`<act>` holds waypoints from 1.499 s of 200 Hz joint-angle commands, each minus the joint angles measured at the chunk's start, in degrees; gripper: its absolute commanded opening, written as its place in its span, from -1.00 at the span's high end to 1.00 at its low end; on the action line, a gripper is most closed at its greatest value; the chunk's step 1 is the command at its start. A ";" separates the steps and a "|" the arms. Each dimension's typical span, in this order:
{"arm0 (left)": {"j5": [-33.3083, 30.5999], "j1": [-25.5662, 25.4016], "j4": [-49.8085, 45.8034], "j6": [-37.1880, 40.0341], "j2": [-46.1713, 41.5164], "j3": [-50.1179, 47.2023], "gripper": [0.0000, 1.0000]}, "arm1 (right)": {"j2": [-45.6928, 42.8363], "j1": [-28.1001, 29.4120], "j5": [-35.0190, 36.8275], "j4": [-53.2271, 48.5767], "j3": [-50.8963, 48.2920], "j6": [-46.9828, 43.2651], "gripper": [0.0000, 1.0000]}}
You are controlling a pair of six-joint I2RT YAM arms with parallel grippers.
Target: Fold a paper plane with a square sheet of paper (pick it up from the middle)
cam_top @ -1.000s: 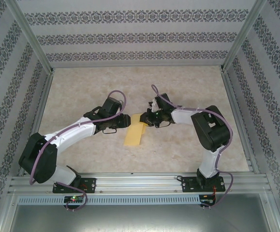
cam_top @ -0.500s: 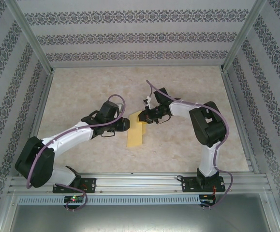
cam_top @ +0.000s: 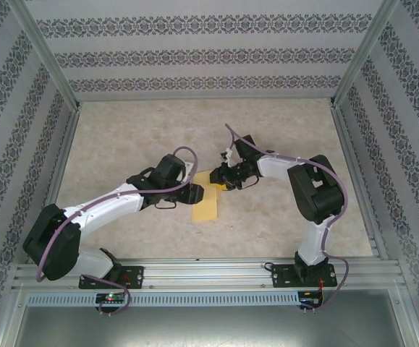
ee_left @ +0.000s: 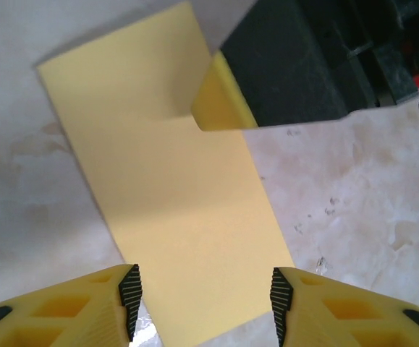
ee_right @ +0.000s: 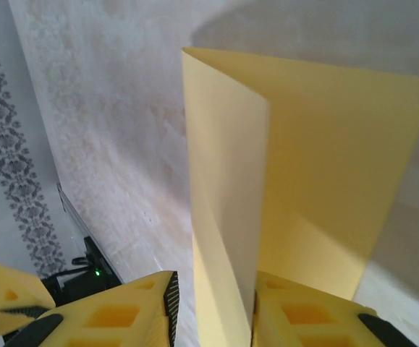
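The square sheet of paper (cam_top: pixel 206 204) lies on the table, folded into a long yellow-orange rectangle. In the left wrist view the paper (ee_left: pixel 173 188) lies flat under my left gripper (ee_left: pixel 204 300), whose jaws stand open above its near end with nothing between them. My right gripper (cam_top: pixel 217 176) is at the sheet's far end, its yellow fingertip (ee_left: pixel 220 101) touching the paper. In the right wrist view a raised flap of the sheet (ee_right: pixel 227 181) stands between the jaws of my right gripper (ee_right: pixel 213 307). It rests against the right pad, with a gap to the left pad. The paper plane is not finished yet.
Both arms (cam_top: pixel 108 202) (cam_top: pixel 307 184) reach in over the marbled tabletop (cam_top: pixel 137 123). Patterned walls (cam_top: pixel 21 108) and an aluminium frame (cam_top: pixel 195 271) ring the table. The two grippers are close together over the paper.
My right jaws have parted and loosened from the paper's raised fold. My left gripper has moved right over the sheet and opened wider.
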 commanded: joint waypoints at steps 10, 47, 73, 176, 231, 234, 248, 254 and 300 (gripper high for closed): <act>-8.90 -7.97 -5.17 4.67 -0.45 2.07 -0.13 | -3.45 -0.22 -0.26 10.45 -4.90 8.82 0.47; -17.03 -15.95 -7.35 5.50 1.65 3.12 -0.21 | -2.94 0.97 -0.05 12.17 -5.05 11.00 0.48; -19.86 -20.28 -8.74 6.36 6.08 5.44 -0.22 | -2.27 1.20 0.93 11.05 -4.71 11.29 0.45; -36.95 -27.26 -14.52 5.37 16.76 11.82 -0.26 | -2.15 1.81 1.38 11.14 -4.84 12.17 0.44; -37.03 -27.61 -14.08 5.66 16.42 11.71 -0.05 | -2.22 1.64 2.21 9.48 -4.65 11.25 0.44; -37.02 -27.61 -14.05 5.68 16.25 11.69 -0.04 | -2.23 1.64 2.30 9.40 -4.62 11.22 0.44; -36.98 -27.61 -13.86 5.66 15.66 11.37 0.06 | -2.39 1.51 2.64 8.82 -4.60 10.86 0.44; -37.05 -27.62 -13.78 5.56 15.32 11.33 0.11 | -2.43 1.48 2.83 8.40 -4.58 10.61 0.44; -39.05 -27.62 -14.19 5.21 14.03 10.88 0.48 | -2.49 1.24 3.06 7.54 -4.54 10.01 0.44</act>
